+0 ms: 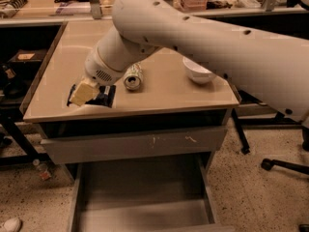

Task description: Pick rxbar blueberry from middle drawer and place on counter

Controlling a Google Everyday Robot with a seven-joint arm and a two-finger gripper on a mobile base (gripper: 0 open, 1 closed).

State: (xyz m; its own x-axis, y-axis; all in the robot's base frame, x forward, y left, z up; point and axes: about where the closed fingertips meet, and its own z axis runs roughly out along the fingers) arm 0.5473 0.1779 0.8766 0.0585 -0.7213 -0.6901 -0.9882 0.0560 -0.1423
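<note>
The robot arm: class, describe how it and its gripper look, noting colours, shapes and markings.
The arm is a thick, smooth, off-white tube with rounded joints and small dark holes along its shell. Its wrist is a ringed cylinder with a dotted vent. The gripper, over the counter at its front-left part, is blocky and pale yellow. No cables show.
</note>
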